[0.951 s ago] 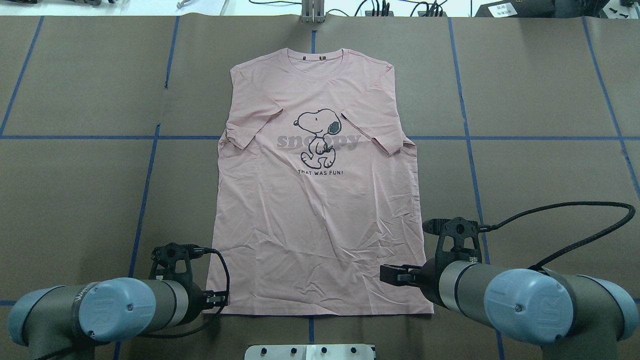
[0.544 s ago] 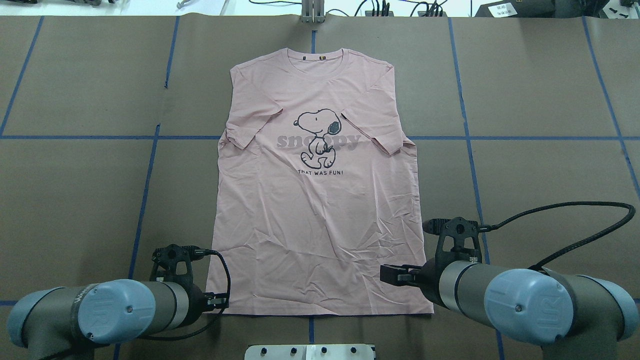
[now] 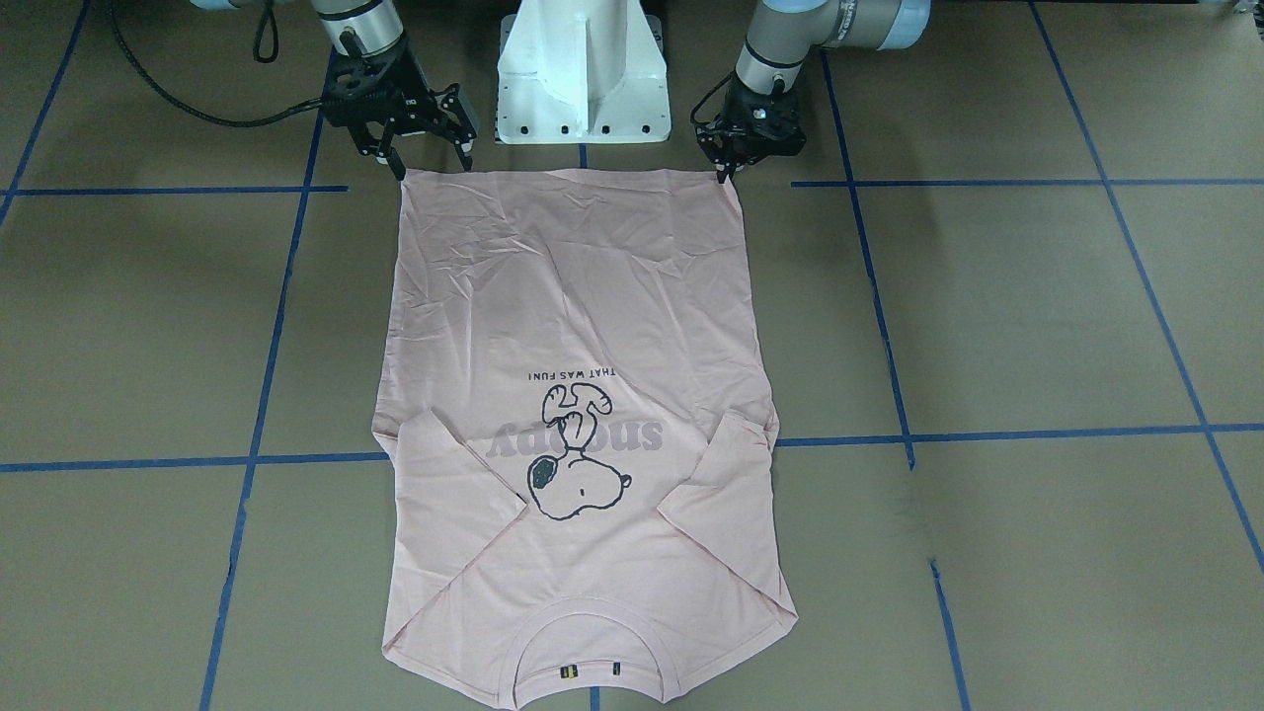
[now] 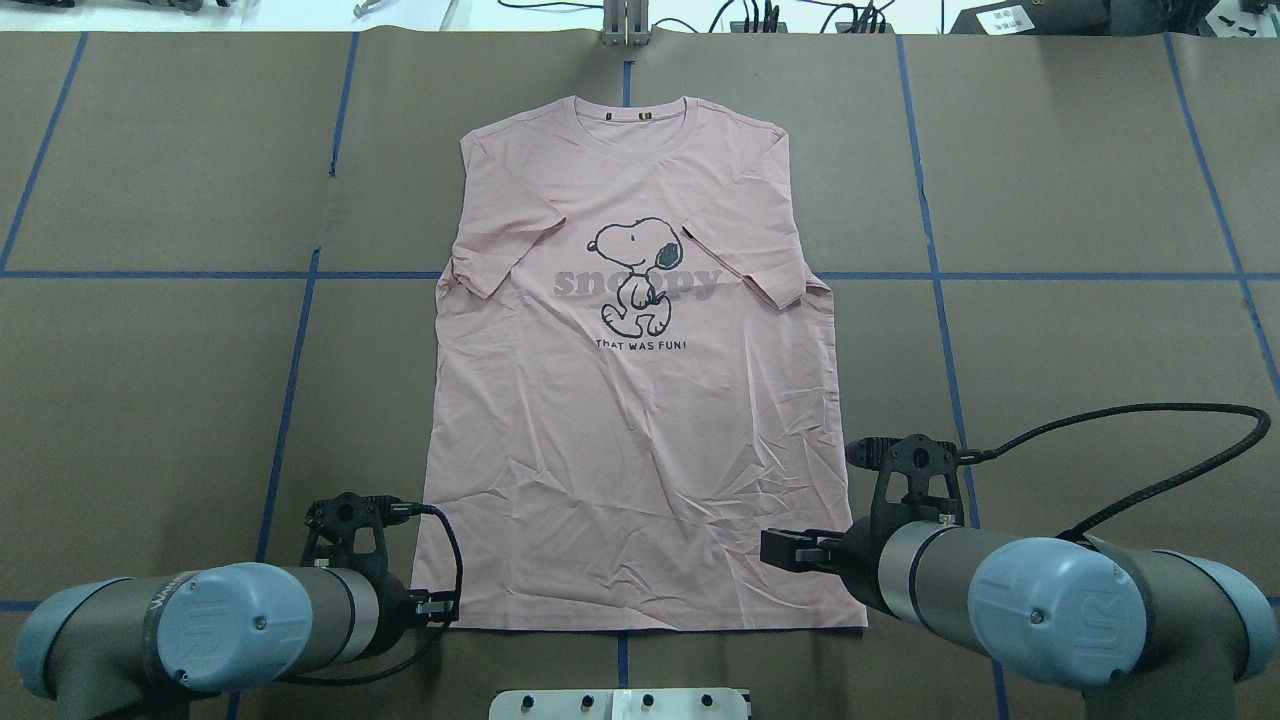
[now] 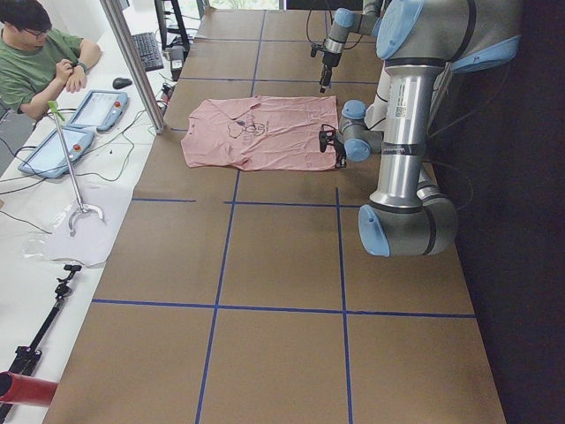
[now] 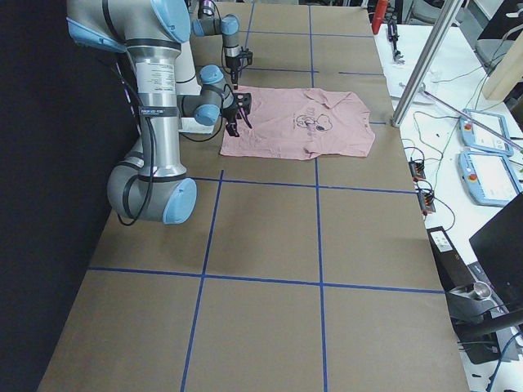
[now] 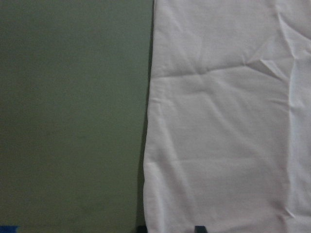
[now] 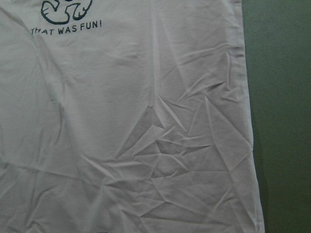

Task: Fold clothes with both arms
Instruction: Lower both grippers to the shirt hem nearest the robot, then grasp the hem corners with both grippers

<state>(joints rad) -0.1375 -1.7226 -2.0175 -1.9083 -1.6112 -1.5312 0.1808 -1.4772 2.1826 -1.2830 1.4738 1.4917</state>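
Brown table (image 3: 987, 316) holds T-shirt (image 3: 573, 296), hem corners at wide-spread right end effector (image 3: 428, 163) and narrow-gapped left end effector (image 3: 728, 173).

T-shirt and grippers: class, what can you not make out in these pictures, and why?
- Whether the left gripper grips the T-shirt hem: small in the front-facing view, fingertips cut by the left wrist view's bottom edge.
- Collar tags print: too small in every view.
- T-shirt's back: lies underneath, hidden everywhere.

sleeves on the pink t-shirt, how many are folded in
2. One sleeve lies folded over the pale pink T-shirt's chest on the overhead view's left, the other on its right.
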